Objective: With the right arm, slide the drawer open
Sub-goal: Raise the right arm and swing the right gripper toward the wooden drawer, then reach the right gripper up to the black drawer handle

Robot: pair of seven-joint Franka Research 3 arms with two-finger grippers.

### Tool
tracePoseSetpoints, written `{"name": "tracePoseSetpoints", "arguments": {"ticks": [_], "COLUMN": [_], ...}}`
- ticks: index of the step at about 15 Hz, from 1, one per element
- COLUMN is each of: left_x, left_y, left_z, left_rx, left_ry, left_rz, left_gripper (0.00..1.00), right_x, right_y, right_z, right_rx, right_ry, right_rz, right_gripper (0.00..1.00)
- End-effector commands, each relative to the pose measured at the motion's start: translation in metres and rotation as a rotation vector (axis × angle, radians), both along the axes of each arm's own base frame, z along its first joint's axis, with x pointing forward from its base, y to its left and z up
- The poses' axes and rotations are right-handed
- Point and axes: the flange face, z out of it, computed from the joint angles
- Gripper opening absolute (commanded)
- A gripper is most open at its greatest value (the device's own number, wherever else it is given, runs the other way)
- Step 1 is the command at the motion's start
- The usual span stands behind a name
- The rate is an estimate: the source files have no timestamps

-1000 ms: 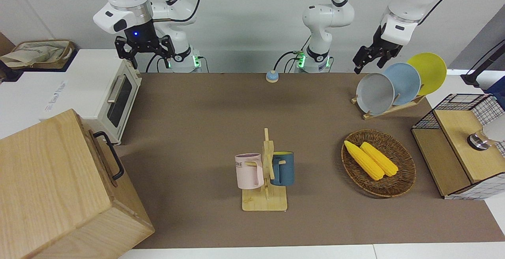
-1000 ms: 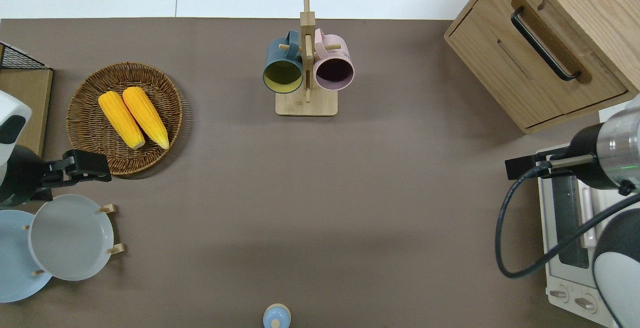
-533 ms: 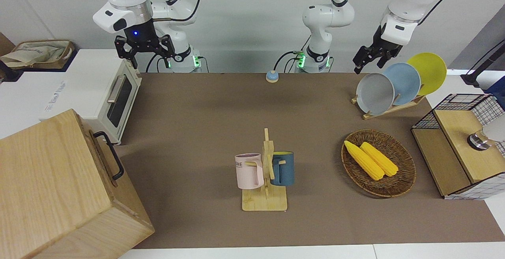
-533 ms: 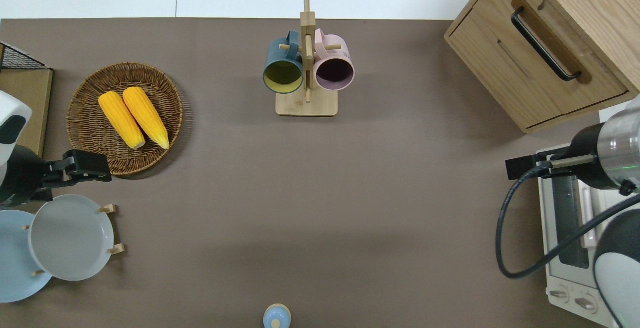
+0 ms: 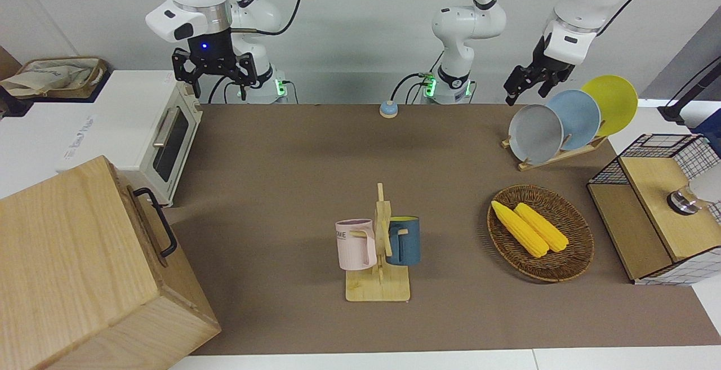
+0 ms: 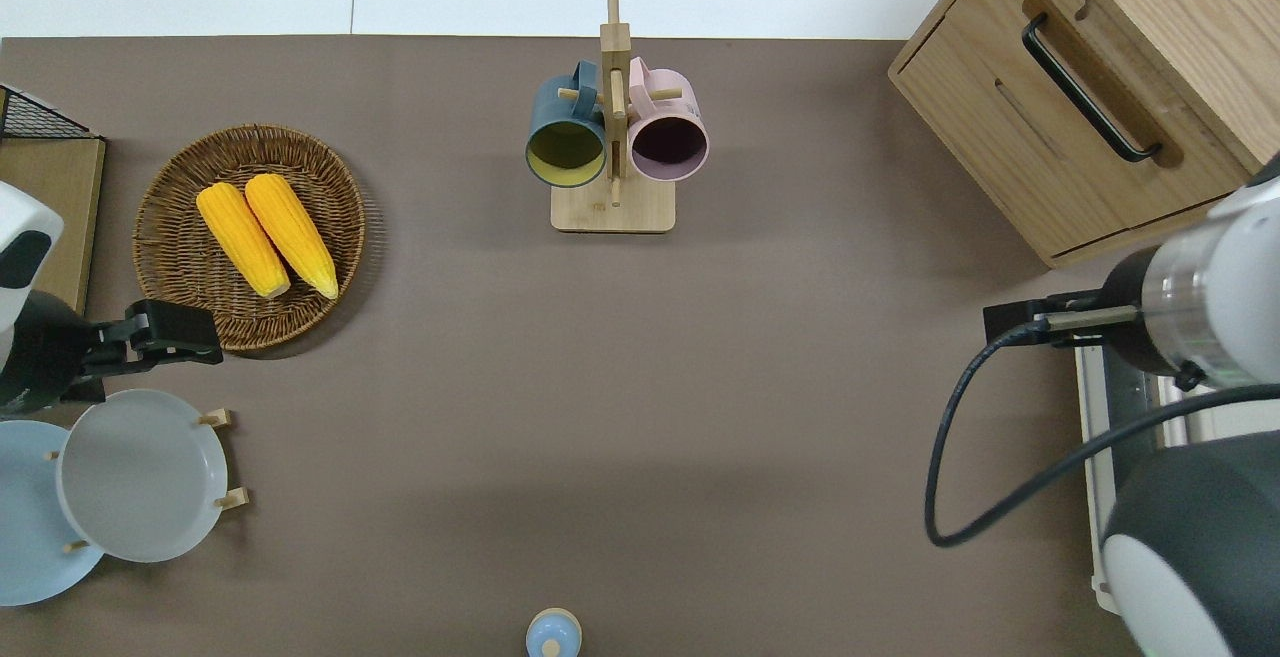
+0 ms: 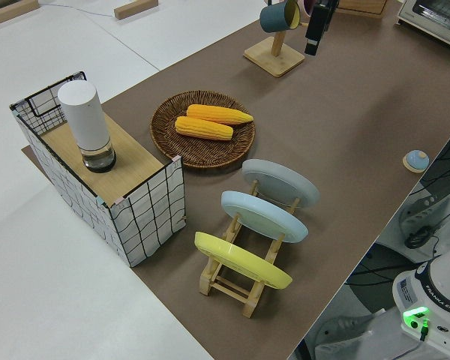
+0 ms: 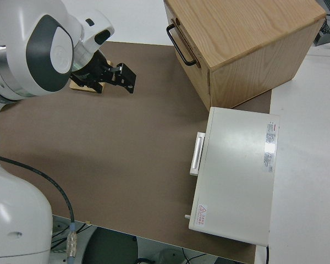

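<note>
The drawer (image 6: pixel 1040 142) is the light-wood front of the pale wooden cabinet (image 5: pixel 73 263) at the right arm's end of the table, and it is closed. Its black bar handle (image 6: pixel 1088 87) also shows in the front view (image 5: pixel 159 229) and the right side view (image 8: pixel 180 44). My right gripper (image 5: pixel 214 74), with its blue light, is open and empty. In the overhead view it (image 6: pixel 1005 322) hangs over the brown mat beside the toaster oven, apart from the handle. It also shows in the right side view (image 8: pixel 121 80). The left arm (image 5: pixel 569 32) is parked.
A white toaster oven (image 5: pixel 169 133) stands beside the cabinet, nearer to the robots. A mug rack (image 5: pixel 378 252) holds a pink and a blue mug mid-table. A basket of corn (image 5: pixel 574 246), a plate rack (image 5: pixel 569 119) and a wire-mesh box (image 5: pixel 659 206) stand toward the left arm's end.
My right gripper has barely moved. The drawer and the left arm have not moved.
</note>
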Motion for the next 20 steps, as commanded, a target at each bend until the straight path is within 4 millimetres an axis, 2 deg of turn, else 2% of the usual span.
{"name": "tracePoseSetpoints", "arguments": {"ticks": [1, 5, 7, 9, 11, 14, 16, 17, 20], "left_x": [-0.004, -0.004, -0.004, -0.004, -0.004, -0.004, -0.004, -0.004, -0.004], "left_y": [0.002, 0.002, 0.002, 0.002, 0.002, 0.002, 0.002, 0.002, 0.002], "left_z": [0.005, 0.005, 0.004, 0.004, 0.005, 0.005, 0.005, 0.005, 0.005], "left_rx": [-0.001, -0.001, -0.001, -0.001, -0.001, -0.001, -0.001, -0.001, -0.001], "left_ry": [0.003, 0.003, 0.005, 0.005, 0.003, 0.005, 0.003, 0.005, 0.003], "left_rz": [-0.006, -0.006, -0.008, -0.006, -0.006, -0.006, -0.008, -0.008, -0.005], "left_gripper": [0.99, 0.99, 0.99, 0.99, 0.99, 0.99, 0.99, 0.99, 0.99], "right_x": [0.003, 0.005, 0.002, 0.001, 0.002, 0.014, 0.020, 0.024, 0.035], "right_y": [0.035, 0.086, 0.099, 0.102, 0.109, 0.109, 0.107, 0.108, 0.111], "right_z": [-0.022, -0.060, -0.074, -0.088, -0.117, -0.131, -0.153, -0.164, -0.180], "right_rx": [-0.201, -0.452, -0.533, -0.678, -0.837, -0.969, -1.104, -1.136, -1.197], "right_ry": [-0.033, -0.109, -0.133, -0.167, -0.201, -0.258, -0.287, -0.302, -0.349], "right_rz": [0.021, 0.054, 0.070, 0.124, 0.203, 0.261, 0.326, 0.345, 0.394], "right_gripper": [0.990, 0.987, 0.987, 0.987, 0.987, 0.985, 0.985, 0.985, 0.983]}}
